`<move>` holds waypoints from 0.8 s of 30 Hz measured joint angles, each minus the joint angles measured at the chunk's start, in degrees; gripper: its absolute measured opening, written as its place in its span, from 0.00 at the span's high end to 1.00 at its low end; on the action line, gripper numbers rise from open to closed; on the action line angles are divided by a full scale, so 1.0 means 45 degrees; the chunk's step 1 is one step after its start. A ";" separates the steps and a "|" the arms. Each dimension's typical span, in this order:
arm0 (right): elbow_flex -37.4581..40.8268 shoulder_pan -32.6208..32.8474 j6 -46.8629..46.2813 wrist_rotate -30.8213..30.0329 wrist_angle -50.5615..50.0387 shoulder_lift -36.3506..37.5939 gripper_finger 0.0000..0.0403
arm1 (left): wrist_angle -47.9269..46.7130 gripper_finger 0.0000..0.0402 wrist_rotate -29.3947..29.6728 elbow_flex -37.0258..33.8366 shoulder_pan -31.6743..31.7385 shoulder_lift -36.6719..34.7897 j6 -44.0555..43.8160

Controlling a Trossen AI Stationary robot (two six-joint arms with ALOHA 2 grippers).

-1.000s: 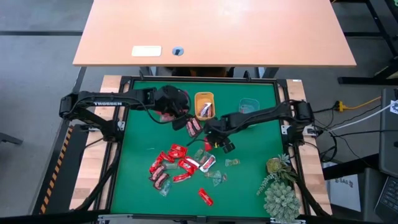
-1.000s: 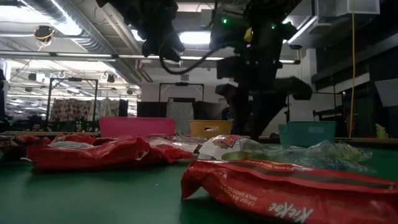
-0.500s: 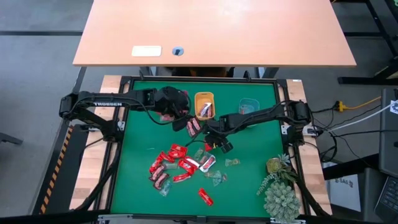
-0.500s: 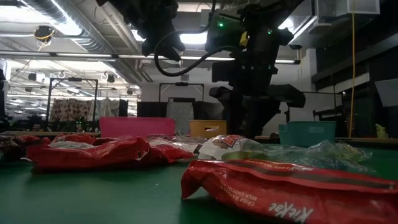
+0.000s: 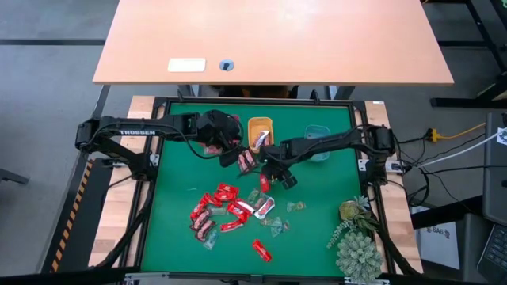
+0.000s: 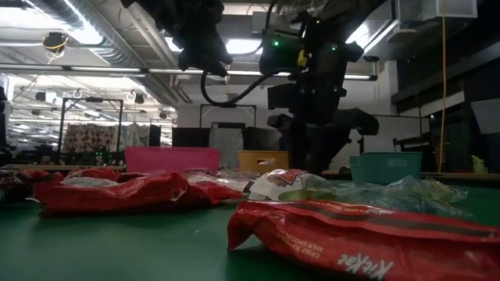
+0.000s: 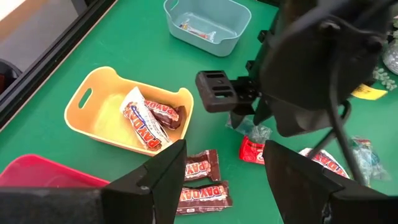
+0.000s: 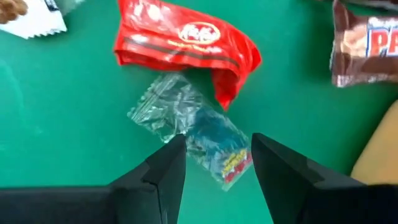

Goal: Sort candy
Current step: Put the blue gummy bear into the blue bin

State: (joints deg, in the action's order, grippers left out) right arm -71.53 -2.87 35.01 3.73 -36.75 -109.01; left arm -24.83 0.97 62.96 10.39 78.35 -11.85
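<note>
Green table mat [image 5: 317,229] carries a loose candy pile [image 5: 226,210] at its centre, with outliers scattered nearer the front edge. Orange tray [image 7: 102,109] holds PayDay bars [image 7: 146,118]; teal tray [image 7: 208,25] holds one small sweet. Left gripper [image 7: 217,174], jaws released and empty, hovers over two PayDay bars [image 7: 199,180] beside the orange tray. Right gripper [image 8: 214,162] straddles a clear greenish candy [image 8: 193,130], fingers apart, just beside a red KitKat [image 8: 183,40].

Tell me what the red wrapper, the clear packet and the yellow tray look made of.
Red wrapper: glossy plastic film, creased and reflective. Clear packet: thin transparent crinkled plastic. Yellow tray: probably moulded matte plastic, with smooth rounded walls and a cut handle.
</note>
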 joint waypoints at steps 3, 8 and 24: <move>-0.0004 -0.0150 0.0000 0.0218 0.0018 0.0000 0.55 | 0.0003 0.48 0.0000 0.0000 -0.0019 0.0000 0.0003; -0.0006 -0.0114 0.0120 0.0664 0.0098 -0.0079 0.55 | -0.0001 0.48 0.0000 0.0000 -0.0019 0.0000 -0.0002; -0.0038 -0.0117 0.0279 0.0528 -0.0105 -0.0572 0.55 | 0.0003 0.48 0.0003 -0.0005 -0.0019 0.0005 -0.0005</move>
State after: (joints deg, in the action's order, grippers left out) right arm -71.70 -3.40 36.26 6.11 -37.23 -111.59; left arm -24.82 0.98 62.94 10.31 78.37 -11.87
